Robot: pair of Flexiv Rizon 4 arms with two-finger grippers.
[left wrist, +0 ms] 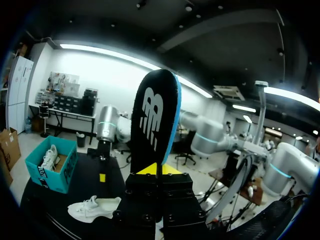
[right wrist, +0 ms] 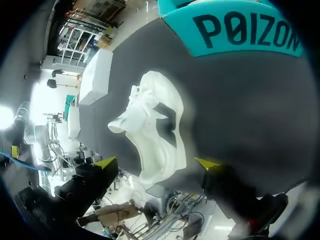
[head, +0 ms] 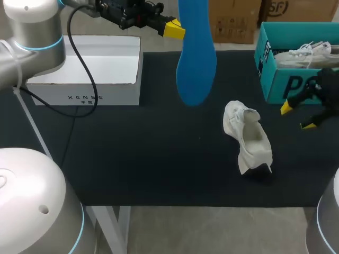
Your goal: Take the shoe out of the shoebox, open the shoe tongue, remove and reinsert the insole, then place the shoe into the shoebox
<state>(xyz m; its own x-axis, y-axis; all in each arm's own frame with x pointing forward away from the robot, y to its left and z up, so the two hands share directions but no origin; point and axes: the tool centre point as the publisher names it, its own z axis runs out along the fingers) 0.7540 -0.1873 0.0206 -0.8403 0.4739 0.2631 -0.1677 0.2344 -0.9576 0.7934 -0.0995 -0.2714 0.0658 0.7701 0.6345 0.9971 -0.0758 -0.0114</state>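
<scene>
Here, seen from above, the left jaws are high over the far side of the tabletop (head: 132, 159) and are closed tight on the blue insole (head: 196, 69), which hangs down from them with its wider end lowest, clear of the surface. The white shoe (head: 249, 138) lies on the dark tabletop, nearer than the insole and a little to its right, with its opening facing up. The teal shoebox (head: 280, 84) stands at the far right with a second white shoe (head: 307, 53) inside, and a white box (head: 85, 74) stands at the far left. The right jaws are just in front of the shoebox, near the shoe but apart from it, spread wide and holding nothing. From the left wrist, the insole (left wrist: 156, 115) stands out from between the closed jaws and shows a black face with a blue edge. Beyond it are the shoe (left wrist: 95, 207) and, farther, the shoebox (left wrist: 60, 175). From the right wrist, the shoe (right wrist: 155, 125) lies ahead of the wide-open jaws. The shoebox (right wrist: 240, 30) is beside it and the white box (right wrist: 97, 75) is farther off.
</scene>
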